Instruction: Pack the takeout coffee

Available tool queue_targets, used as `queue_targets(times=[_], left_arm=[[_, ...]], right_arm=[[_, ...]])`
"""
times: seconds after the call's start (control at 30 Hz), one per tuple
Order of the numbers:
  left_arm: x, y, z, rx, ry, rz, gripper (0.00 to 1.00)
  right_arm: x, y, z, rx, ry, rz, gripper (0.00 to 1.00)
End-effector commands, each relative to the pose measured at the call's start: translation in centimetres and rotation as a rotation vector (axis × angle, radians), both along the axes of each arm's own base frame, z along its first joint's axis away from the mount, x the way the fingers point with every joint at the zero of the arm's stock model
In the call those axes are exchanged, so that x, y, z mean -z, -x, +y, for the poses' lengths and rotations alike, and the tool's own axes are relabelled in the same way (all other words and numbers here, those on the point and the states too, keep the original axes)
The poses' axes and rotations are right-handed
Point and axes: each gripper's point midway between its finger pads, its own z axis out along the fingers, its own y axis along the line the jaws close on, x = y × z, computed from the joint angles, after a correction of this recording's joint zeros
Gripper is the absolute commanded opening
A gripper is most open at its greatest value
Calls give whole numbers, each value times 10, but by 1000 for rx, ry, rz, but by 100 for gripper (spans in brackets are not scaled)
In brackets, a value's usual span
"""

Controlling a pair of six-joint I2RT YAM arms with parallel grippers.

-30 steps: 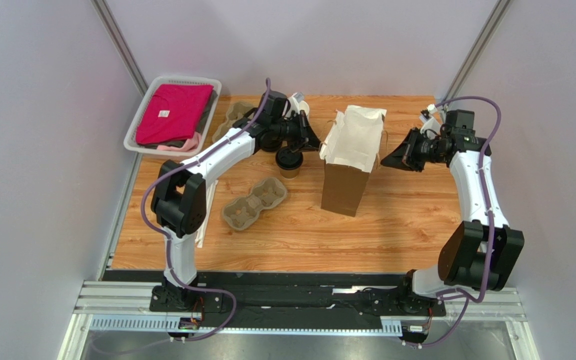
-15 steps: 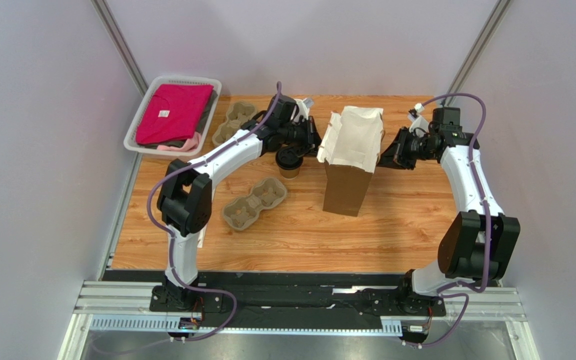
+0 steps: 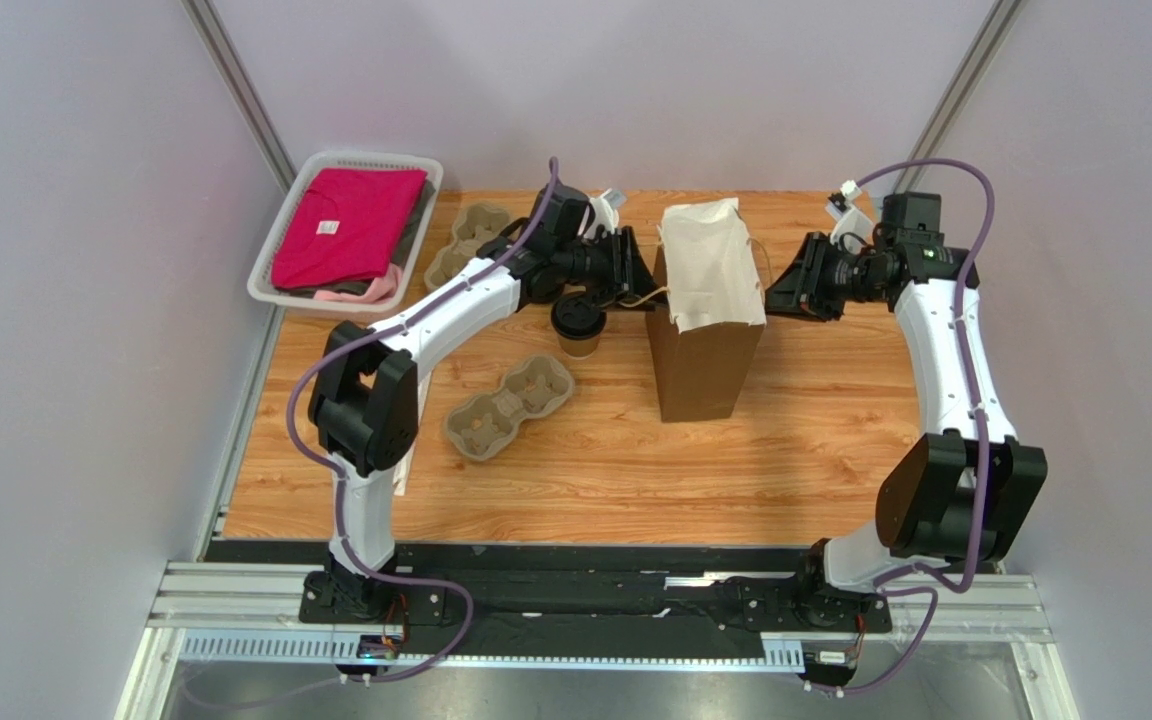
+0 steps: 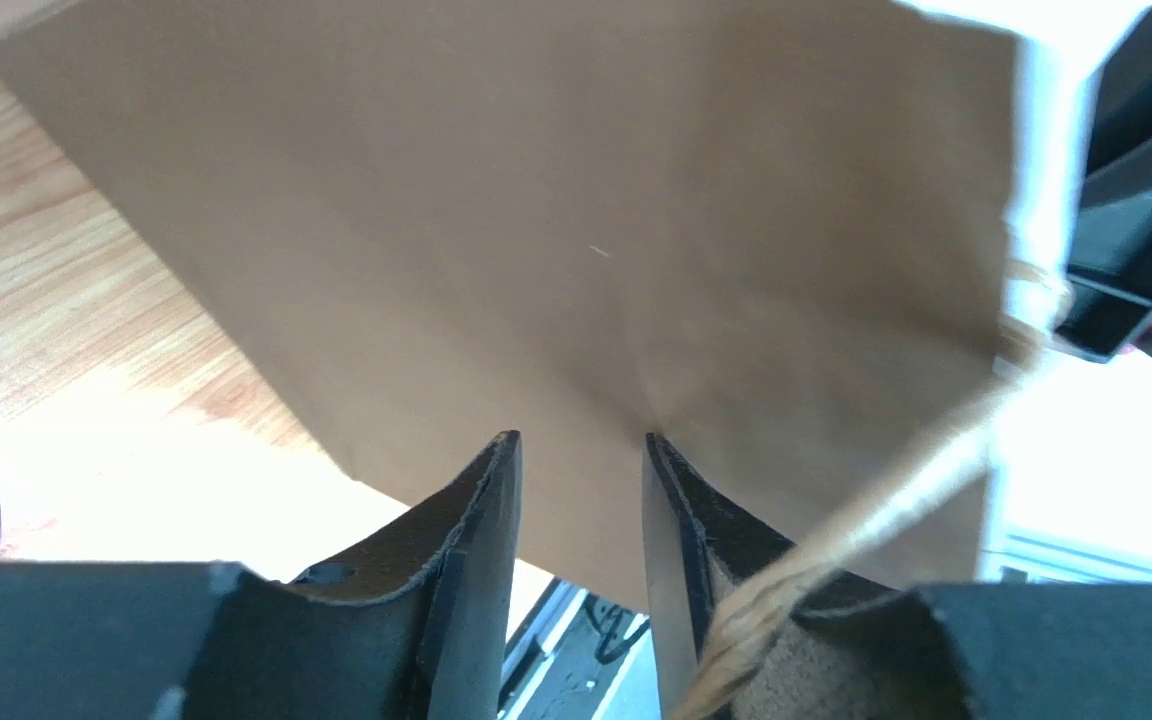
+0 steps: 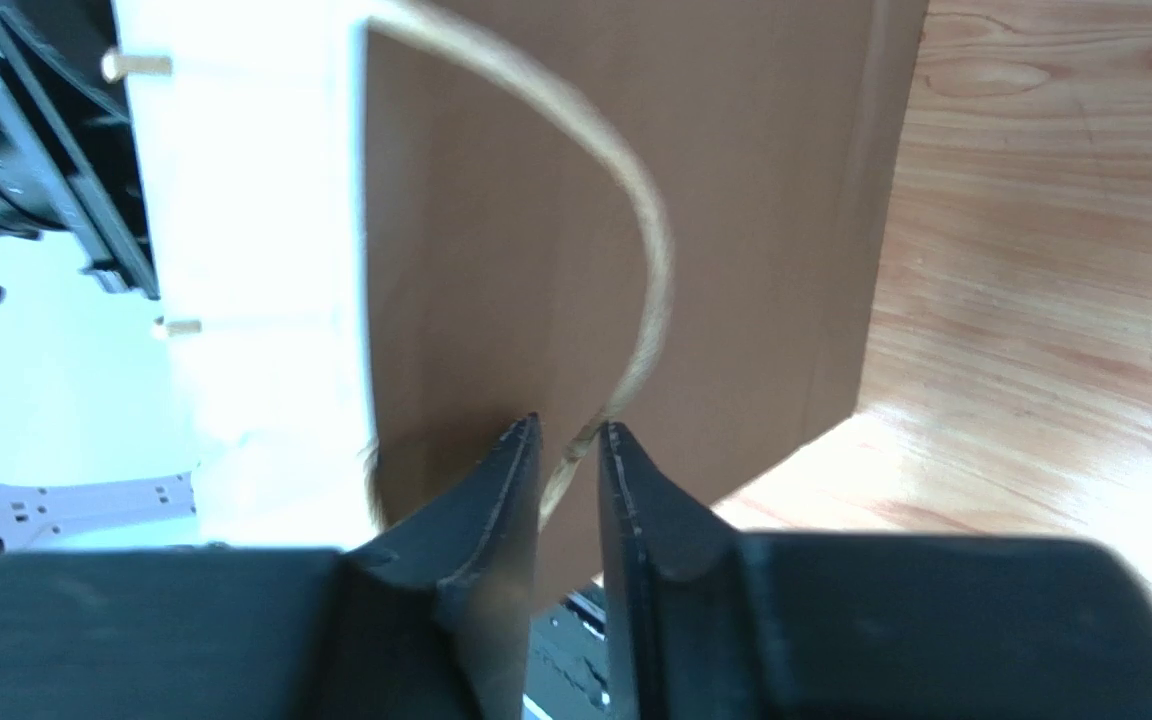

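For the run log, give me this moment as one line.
left pincer: open, at paper bag | right pincer: slightly open around twine handle | coffee cup: lidded, outside bag

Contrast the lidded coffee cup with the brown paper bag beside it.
The takeout coffee is short and round, the paper bag tall and boxy. The cup is closed by a black lid; the bag's top shows white lining. Both are brown and stand upright.
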Motion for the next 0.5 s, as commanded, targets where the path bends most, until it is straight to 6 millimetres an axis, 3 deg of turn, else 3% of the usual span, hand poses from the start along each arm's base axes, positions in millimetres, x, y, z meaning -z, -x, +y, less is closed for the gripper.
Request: queue_targets(times=[0.0, 0.47], left_arm=[[-76, 5, 8, -7, 98, -164, 45], [-111, 21, 23, -10, 179, -207, 74]], right_arm=[[-33, 13, -3, -40, 31, -91, 28], [-68, 28, -15, -20, 79, -164, 43]])
